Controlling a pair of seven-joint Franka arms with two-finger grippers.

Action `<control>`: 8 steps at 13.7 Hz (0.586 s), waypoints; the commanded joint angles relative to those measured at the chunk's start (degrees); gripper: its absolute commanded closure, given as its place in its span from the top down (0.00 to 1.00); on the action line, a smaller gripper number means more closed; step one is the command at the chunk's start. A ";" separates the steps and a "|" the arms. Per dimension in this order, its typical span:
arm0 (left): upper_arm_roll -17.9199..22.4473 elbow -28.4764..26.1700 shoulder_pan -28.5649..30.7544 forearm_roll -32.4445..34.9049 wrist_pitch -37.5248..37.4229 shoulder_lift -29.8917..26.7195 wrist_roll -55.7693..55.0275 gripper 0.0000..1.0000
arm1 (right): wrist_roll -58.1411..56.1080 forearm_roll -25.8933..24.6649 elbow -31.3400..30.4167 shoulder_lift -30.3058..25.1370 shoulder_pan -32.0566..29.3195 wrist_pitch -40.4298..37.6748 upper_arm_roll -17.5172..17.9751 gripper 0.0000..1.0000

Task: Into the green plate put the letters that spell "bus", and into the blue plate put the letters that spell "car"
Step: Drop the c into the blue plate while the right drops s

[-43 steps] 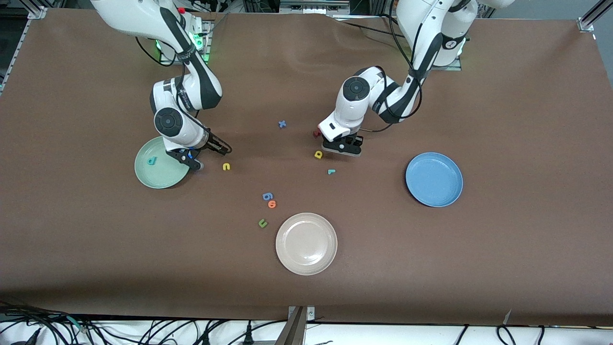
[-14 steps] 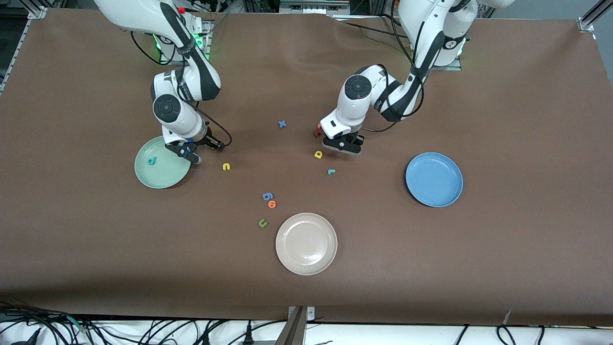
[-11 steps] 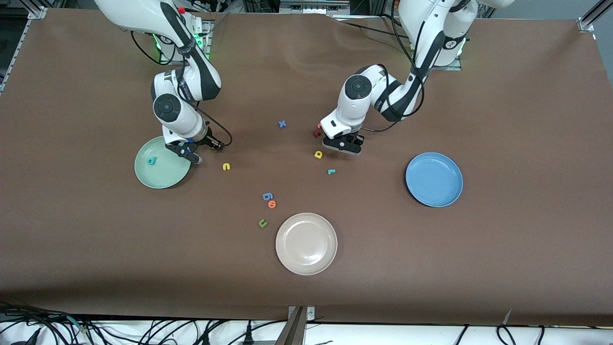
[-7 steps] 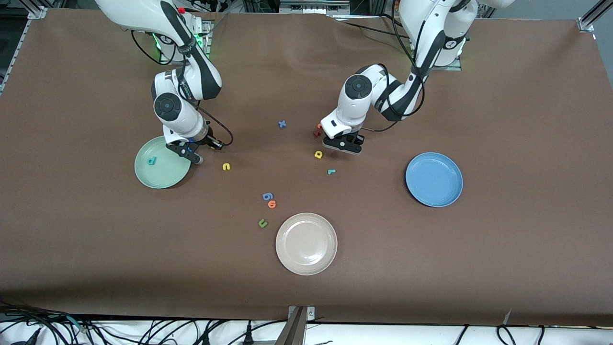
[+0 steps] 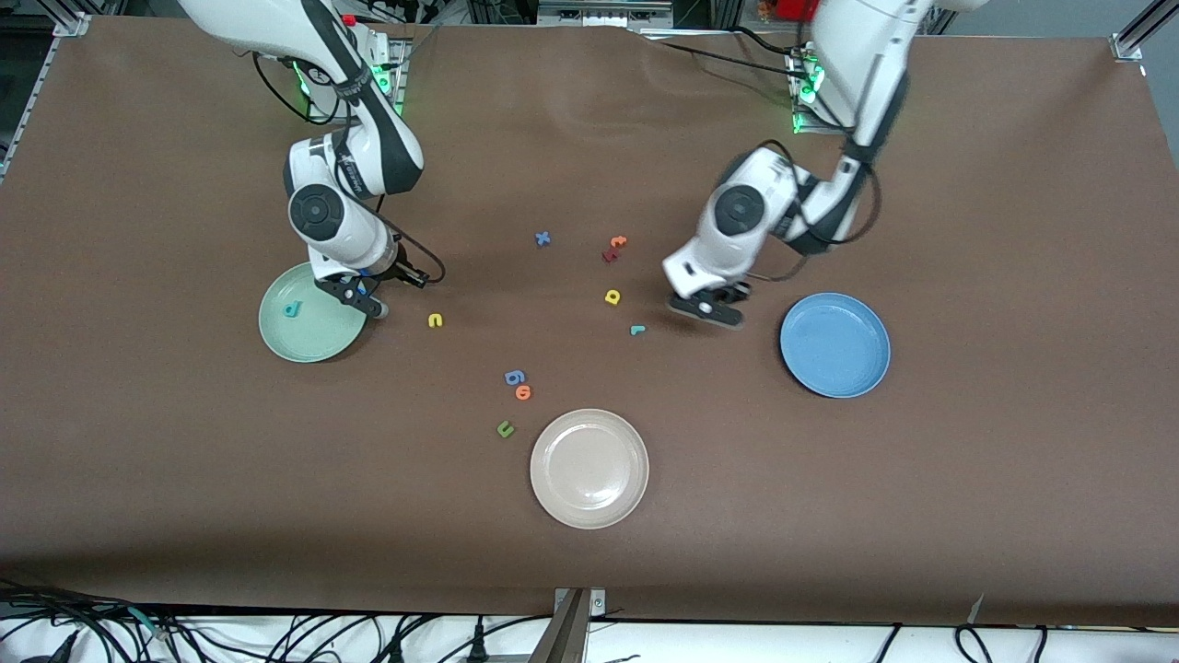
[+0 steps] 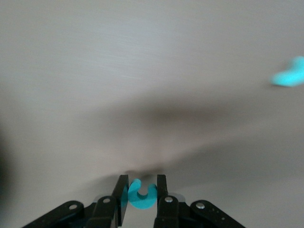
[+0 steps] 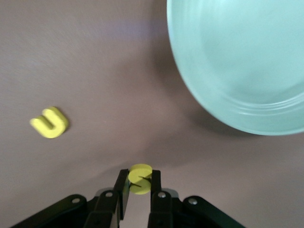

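The left gripper pinches a small teal "c", raised over bare table beside the blue plate. The right gripper clamps a chunky yellow "s" just off the green plate's rim, where the teal-blue "d" lies.

A wide brown surface fills the room's middle under even light, framed by aluminium rails at its corners, with black cables tangled on a white floor strip along its nearest edge.
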 commanded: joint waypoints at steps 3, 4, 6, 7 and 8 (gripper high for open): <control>-0.77 4.00 9.97 -0.58 -12.37 -5.77 10.23 0.00 | -10.65 0.36 12.24 -1.89 -0.53 -21.06 -8.45 0.09; -0.77 4.79 10.24 -0.58 -13.79 -6.04 10.32 0.00 | -13.99 0.36 12.43 -1.89 -0.53 -21.61 -10.74 0.09; -0.59 5.24 11.55 -0.31 -14.06 -5.60 12.59 0.00 | -20.85 0.36 11.82 -1.10 -0.79 -21.70 -14.79 0.09; -0.59 5.33 12.69 -0.31 -13.80 -5.25 14.17 0.00 | -22.88 0.36 11.56 0.21 -1.14 -21.61 -15.67 0.09; -0.59 5.85 13.75 -0.22 -13.63 -4.73 14.71 0.00 | -24.29 0.36 10.77 1.18 -1.41 -21.18 -16.20 0.09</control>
